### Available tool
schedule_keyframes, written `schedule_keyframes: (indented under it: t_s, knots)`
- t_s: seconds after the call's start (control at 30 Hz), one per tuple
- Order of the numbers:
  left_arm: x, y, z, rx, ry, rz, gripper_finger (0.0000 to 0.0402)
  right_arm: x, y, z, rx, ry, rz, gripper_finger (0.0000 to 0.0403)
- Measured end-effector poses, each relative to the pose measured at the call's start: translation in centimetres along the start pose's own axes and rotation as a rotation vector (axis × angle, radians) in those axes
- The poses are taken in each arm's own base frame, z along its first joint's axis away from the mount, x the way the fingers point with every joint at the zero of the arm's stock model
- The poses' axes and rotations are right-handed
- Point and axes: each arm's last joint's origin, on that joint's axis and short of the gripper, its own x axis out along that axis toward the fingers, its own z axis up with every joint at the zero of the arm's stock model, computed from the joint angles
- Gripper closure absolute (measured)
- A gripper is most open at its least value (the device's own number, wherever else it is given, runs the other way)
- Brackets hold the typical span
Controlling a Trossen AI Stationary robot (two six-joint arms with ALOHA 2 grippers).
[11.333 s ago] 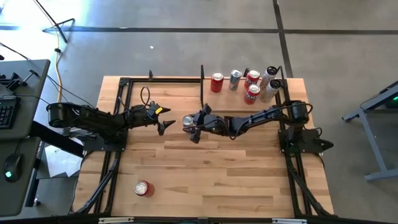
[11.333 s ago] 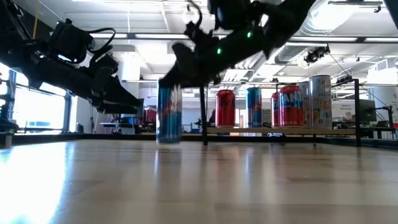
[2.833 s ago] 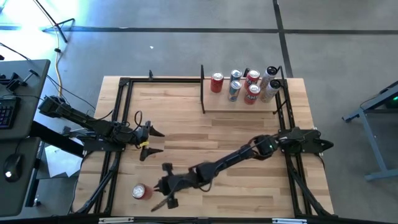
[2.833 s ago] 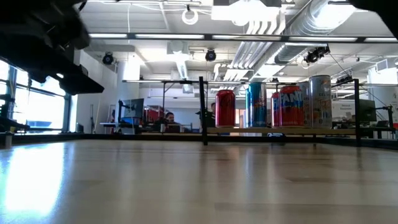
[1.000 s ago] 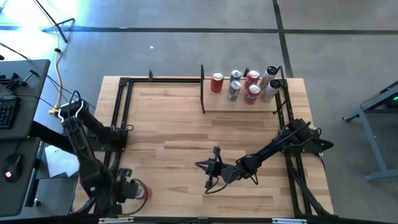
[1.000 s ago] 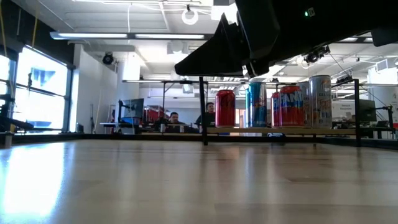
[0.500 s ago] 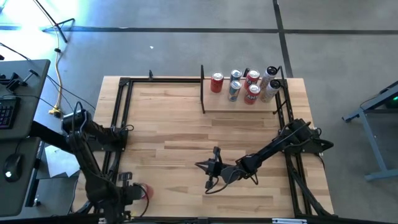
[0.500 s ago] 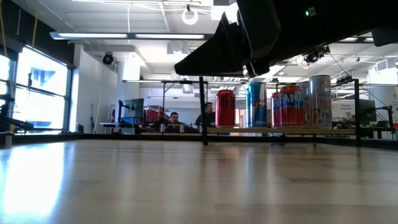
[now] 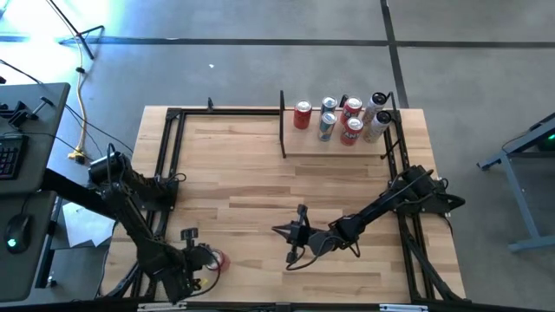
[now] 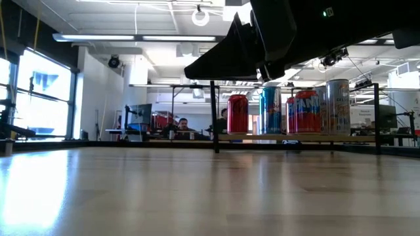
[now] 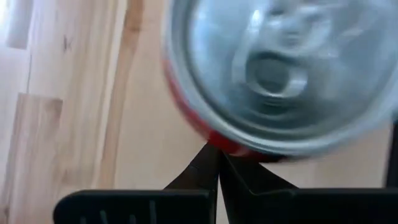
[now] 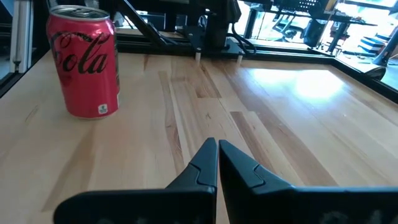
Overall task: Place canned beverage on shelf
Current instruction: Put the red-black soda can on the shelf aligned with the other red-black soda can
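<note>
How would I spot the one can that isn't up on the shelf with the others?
Start at the wooden table and go to its near left corner, far from the shelf at the back. There a red cola can stands alone, upright, with the left gripper right beside it; no other can is near.

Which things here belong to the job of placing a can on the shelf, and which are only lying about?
Belong to the job:
- red can, upright near the table's front left
- shelf at the back
- left gripper, shut, beside the red can
- right gripper, shut, mid-table

Only lying about:
- cans already on the shelf
- keyboard and mouse on the side desk
</note>
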Motion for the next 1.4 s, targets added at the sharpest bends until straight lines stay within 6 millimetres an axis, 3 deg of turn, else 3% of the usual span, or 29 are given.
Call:
schedule_keyframes:
  t_s: [0.53, 0.77, 0.87, 0.97, 1.17, 1.27, 1.4]
  knots:
    - [2.1, 1.3, 4.0, 0.035, -0.150, 0.018, 0.0401, 0.0, 0.0, -0.1, -0.004, 0.006, 0.005, 0.0403]
    - [0.1, 2.6, 2.2, -0.012, -0.101, 0.107, 0.0401, 0.3, 0.8, 0.3, 0.110, 0.015, 0.256, 0.0392]
    - [-1.4, 2.9, 1.0, -0.077, -0.183, 0.139, 0.0401, 1.1, 1.6, 1.1, 0.131, -0.005, 0.272, 0.0351]
    - [-2.5, 2.8, 0.0, -0.109, -0.272, 0.129, 0.0401, 2.1, 2.3, 2.3, 0.101, -0.016, 0.268, 0.0284]
    - [-2.1, 3.1, -1.7, -0.104, -0.352, 0.161, 0.0401, 3.9, 3.2, 5.3, 0.106, 0.022, 0.257, 0.0142]
    - [-0.8, 4.0, -2.8, -0.102, -0.347, 0.198, 0.0401, 5.1, 3.4, 6.6, 0.108, 0.014, 0.281, 0.0107]
    - [0.3, 5.2, -3.7, -0.114, -0.363, 0.192, 0.0401, 6.8, 3.7, 7.5, 0.112, -0.009, 0.344, 0.0099]
